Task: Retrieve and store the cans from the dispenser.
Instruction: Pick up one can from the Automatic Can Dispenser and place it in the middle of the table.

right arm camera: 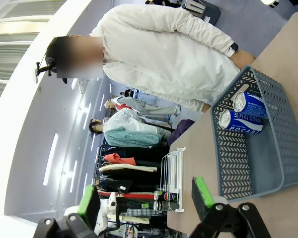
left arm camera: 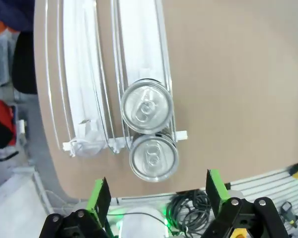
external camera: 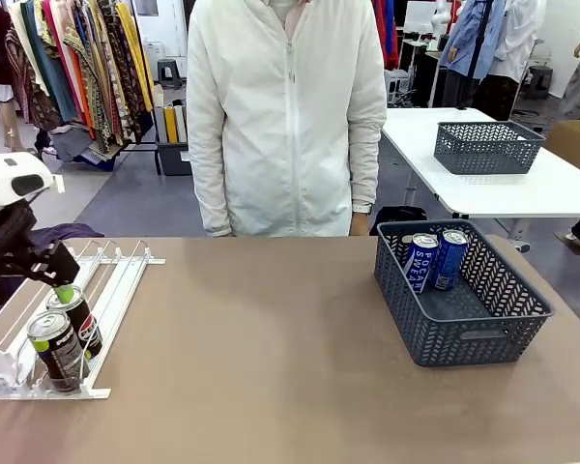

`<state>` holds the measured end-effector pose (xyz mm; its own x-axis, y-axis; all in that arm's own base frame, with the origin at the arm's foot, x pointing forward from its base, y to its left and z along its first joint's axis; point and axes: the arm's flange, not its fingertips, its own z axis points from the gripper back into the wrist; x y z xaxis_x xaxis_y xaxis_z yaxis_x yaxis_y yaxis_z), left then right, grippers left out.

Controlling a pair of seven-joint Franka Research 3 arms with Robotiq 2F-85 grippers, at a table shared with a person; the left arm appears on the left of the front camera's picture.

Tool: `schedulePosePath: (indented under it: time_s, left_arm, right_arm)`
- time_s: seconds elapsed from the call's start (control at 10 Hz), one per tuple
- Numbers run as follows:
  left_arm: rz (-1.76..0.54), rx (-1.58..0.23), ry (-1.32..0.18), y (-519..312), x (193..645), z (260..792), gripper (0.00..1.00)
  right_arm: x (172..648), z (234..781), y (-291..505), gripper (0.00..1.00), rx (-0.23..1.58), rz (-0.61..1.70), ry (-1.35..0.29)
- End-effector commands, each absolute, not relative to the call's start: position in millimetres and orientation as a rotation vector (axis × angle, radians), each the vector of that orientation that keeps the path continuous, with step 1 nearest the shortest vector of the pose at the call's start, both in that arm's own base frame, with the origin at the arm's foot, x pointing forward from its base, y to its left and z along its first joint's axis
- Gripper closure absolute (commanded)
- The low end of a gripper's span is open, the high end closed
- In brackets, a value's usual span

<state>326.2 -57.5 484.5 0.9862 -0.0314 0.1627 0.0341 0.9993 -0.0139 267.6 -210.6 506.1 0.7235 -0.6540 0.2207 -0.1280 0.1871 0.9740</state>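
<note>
Two black cans stand in the right lane of the dispenser point(external camera: 116, 275), at its low end: one point(external camera: 78, 320) behind the other point(external camera: 56, 350). My left gripper point(external camera: 60, 278) hovers just above them, open. From the left wrist they are two silver tops, the rear can point(left arm camera: 147, 105) and the front can point(left arm camera: 153, 157), and the left gripper point(left arm camera: 156, 191) is spread wider than either can. Two blue cans point(external camera: 422, 261) point(external camera: 451, 256) lean inside the grey basket point(external camera: 464, 338). The right gripper point(right arm camera: 145, 198) is open and holds nothing, high above the table, with the blue cans point(right arm camera: 241, 121) far off.
A person in a white jacket point(external camera: 285, 116) stands at the far edge, hands at their sides. The dispenser's left lanes point(left arm camera: 82, 74) are bare. A second grey basket point(external camera: 488, 147) sits on a white table behind. Brown tabletop point(external camera: 261, 358) lies between dispenser and basket.
</note>
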Motion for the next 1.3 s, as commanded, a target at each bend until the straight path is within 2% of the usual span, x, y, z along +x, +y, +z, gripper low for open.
schedulePosePath:
  time_s: [0.0, 0.5, 1.1, 1.2]
  left_arm:
    - [0.002, -0.012, -0.134, -60, 310, 438, 0.0]
    - [0.061, 0.023, 0.006, -53, 315, 392, 0.0]
    - [0.074, 0.006, 0.003, -51, 318, 378, 0.0]
    - [0.068, 0.01, 0.005, -51, 319, 378, 0.54]
  right_arm:
    - [271, 509, -209, 0.0, 1.374, -0.41, -0.741]
    - [271, 509, -209, 0.0, 1.374, -0.41, -0.741]
    - [271, 509, -209, 0.0, 1.374, -0.41, -0.741]
    - [271, 509, -209, 0.0, 1.374, -0.41, -0.741]
